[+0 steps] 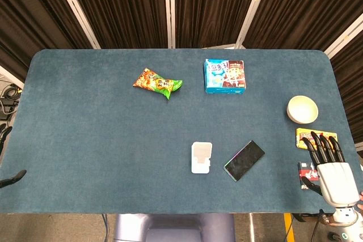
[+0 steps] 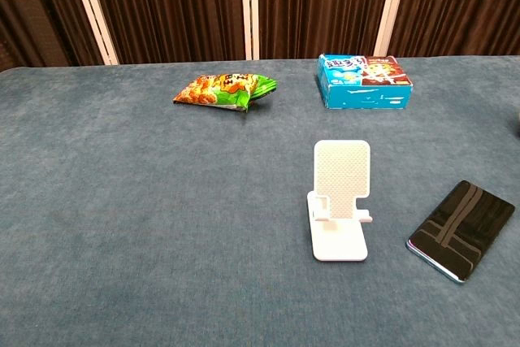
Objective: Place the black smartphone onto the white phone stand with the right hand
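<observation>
The black smartphone (image 1: 244,160) (image 2: 461,229) lies flat on the blue table, screen up, just right of the white phone stand (image 1: 201,157) (image 2: 339,199). The stand is upright with nothing on it. My right hand (image 1: 329,165) hovers near the table's right edge, well right of the phone, fingers extended and apart, holding nothing. It does not show in the chest view. At the far left edge of the head view only the dark fingertips (image 1: 12,178) of the left hand show; the rest of the hand is out of sight.
A snack bag (image 1: 157,83) (image 2: 225,90) and a blue box (image 1: 224,76) (image 2: 363,81) lie at the back. A cream bowl (image 1: 302,109), a yellow packet (image 1: 315,135) and a small dark packet (image 1: 307,173) sit by my right hand.
</observation>
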You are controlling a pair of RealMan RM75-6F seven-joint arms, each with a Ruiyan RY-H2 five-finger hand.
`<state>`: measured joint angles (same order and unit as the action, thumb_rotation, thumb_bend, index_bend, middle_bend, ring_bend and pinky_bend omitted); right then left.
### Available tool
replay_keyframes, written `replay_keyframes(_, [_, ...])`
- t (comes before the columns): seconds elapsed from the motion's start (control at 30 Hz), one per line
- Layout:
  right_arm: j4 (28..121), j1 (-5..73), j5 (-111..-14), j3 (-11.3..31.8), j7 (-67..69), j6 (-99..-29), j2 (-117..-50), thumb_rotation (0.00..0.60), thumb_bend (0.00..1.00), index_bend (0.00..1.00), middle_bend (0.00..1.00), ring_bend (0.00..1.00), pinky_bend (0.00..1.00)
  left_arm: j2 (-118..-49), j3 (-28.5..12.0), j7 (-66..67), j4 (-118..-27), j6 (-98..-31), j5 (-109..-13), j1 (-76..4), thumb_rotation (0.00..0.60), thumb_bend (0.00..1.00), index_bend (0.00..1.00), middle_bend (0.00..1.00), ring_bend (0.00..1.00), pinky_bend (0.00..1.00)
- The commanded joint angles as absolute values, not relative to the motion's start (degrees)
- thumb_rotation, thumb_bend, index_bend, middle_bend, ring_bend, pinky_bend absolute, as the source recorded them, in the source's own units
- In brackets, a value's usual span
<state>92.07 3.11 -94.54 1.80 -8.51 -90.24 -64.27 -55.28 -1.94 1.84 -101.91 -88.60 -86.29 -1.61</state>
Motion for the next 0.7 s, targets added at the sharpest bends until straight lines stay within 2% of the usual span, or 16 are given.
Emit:
replay_keyframes(0.03, [92.2, 3.2, -94.5, 1.7, -8.2, -89.9, -64.2, 0.600, 0.00, 0.00, 0.00, 0.00, 0.00, -55.3, -2.0, 1.9, -101.9, -88.5, -86.2, -1.6, 0.600, 0.00, 0.00, 0.00, 0.00, 0.00])
replay_keyframes(0.27, [91.7, 4.4, -94.0, 1.2, -7.8, -86.8, -64.1, 0.600, 0.00, 0.00, 0.00, 0.00, 0.00, -55.2, -2.2, 1.6, -101.9, -88.3, -85.8, -1.7, 0.600, 0.00, 0.00, 0.00, 0.00, 0.00])
replay_keyframes(0.57, [85.8, 16.1, -97.6, 1.1, -0.5, -70.5, -61.1, 0.600, 0.00, 0.00, 0.00, 0.00, 0.00, -56.0, -2.6, 3.3, -101.8, -85.5, -83.5, -3.0, 0.600, 0.00, 0.00, 0.00, 0.00, 0.00])
replay_keyframes(0.7, [79.0, 21.9, -102.3, -0.4, 4.2, -64.9, -63.1, 0.600, 0.00, 0.02, 0.09, 0.03, 0.07, -56.9, -2.9, 5.2, -101.7, -84.4, -82.3, -3.6, 0.600, 0.00, 0.00, 0.00, 0.00, 0.00])
